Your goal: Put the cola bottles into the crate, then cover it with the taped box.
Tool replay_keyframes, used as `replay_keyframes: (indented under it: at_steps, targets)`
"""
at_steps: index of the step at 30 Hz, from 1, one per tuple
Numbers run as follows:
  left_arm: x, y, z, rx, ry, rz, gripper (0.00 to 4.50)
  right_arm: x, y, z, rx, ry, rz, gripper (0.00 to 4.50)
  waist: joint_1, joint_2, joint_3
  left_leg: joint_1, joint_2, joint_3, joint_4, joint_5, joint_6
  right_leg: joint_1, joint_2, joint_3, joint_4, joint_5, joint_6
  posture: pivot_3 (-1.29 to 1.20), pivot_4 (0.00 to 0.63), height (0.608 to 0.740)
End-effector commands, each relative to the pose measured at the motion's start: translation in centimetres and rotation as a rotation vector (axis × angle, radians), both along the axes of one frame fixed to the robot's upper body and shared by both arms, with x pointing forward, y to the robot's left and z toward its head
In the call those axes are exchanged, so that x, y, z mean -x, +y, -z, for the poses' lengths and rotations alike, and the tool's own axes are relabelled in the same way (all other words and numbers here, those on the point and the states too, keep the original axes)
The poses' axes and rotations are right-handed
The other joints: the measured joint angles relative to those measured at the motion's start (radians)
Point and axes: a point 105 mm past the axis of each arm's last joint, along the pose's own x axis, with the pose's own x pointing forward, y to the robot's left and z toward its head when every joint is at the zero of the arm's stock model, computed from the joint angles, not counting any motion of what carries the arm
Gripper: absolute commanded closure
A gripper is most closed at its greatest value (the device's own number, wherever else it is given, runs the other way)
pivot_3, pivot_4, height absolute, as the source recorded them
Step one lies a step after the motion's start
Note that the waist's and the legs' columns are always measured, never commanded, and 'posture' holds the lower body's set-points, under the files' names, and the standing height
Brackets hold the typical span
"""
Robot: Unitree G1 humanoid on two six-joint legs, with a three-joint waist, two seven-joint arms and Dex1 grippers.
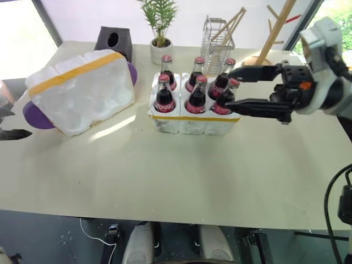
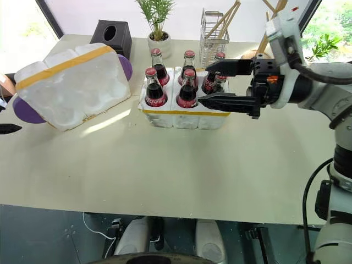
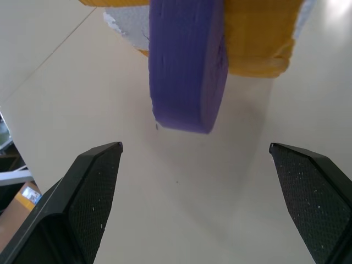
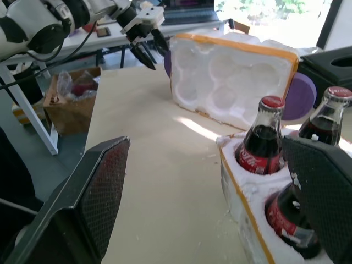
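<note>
on the table (image 1: 165, 165), six bottles (image 1: 164, 94) stand in the crate (image 1: 192, 122), both claws (image 1: 234, 88) (image 3: 195, 159) gape empty, box (image 1: 82, 91) lies tilted nearby.

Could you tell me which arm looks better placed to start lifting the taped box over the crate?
Probably the left. Its open left gripper sits beside the taped box, facing the purple disc on its end. The open right gripper is across the table by the cola bottles in the crate.

- cola bottles (image 1: 196, 94): glossy glass, standing in the crate
- crate (image 1: 192, 122): rough, crumbly white foam
- taped box (image 1: 82, 91) beside the crate: matt foam, smooth yellow tape
</note>
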Motion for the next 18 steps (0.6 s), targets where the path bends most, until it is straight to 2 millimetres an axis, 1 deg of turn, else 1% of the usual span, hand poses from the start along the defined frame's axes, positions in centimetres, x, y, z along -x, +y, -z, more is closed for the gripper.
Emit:
replay_keyframes:
  at_steps: [1,5,8,10,15,18]
  targets:
    - [-0.4,0.2,-0.8,-0.01,-0.017,-0.039,0.0,0.9,-0.4,-1.0,0.002,-0.05,0.024,0.04,-0.001,-0.003,0.0,0.0,0.0,0.001,0.0,0.0,0.0,0.0,-0.001,0.0,0.0,0.0,0.001,0.0,0.15,0.74]
    - [-1.5,-0.4,-1.0,-0.023,-0.034,-0.036,0.0,1.2,-0.8,-0.8,0.006,-0.05,0.052,0.04,0.002,-0.005,0.001,0.0,0.0,0.003,0.001,0.0,0.0,0.0,-0.002,0.0,-0.001,0.001,0.003,0.0,0.15,0.74]
    - [-2.9,-1.6,-2.2,0.024,-0.115,-0.033,0.0,1.4,-1.1,-0.6,0.003,-0.049,0.071,0.04,0.007,-0.006,0.0,0.0,0.0,0.003,0.002,0.0,-0.001,-0.001,-0.003,0.0,0.0,0.002,0.004,0.0,0.15,0.74]
    - [-3.6,-2.0,-2.5,0.018,-0.142,-0.03,0.0,1.4,-1.1,-0.5,-0.002,-0.048,0.08,0.04,0.007,-0.006,0.0,0.0,0.0,0.002,0.002,0.001,-0.002,0.0,-0.003,0.0,0.0,0.003,0.005,0.0,0.15,0.74]
    - [-4.6,-2.7,-2.0,0.023,-0.155,-0.038,0.0,1.3,-1.1,-0.1,-0.01,-0.043,0.091,0.04,0.005,-0.006,0.0,0.0,0.0,0.002,0.002,0.001,-0.002,-0.001,-0.003,0.0,0.001,0.003,0.006,0.0,0.15,0.74]
    - [-5.0,-3.2,-1.1,0.033,-0.141,-0.029,0.0,1.2,-1.1,-0.1,-0.02,-0.043,0.1,0.04,0.003,-0.006,0.0,0.0,0.001,0.002,0.002,0.001,-0.002,-0.001,-0.002,0.0,0.001,0.003,0.006,0.0,0.15,0.74]
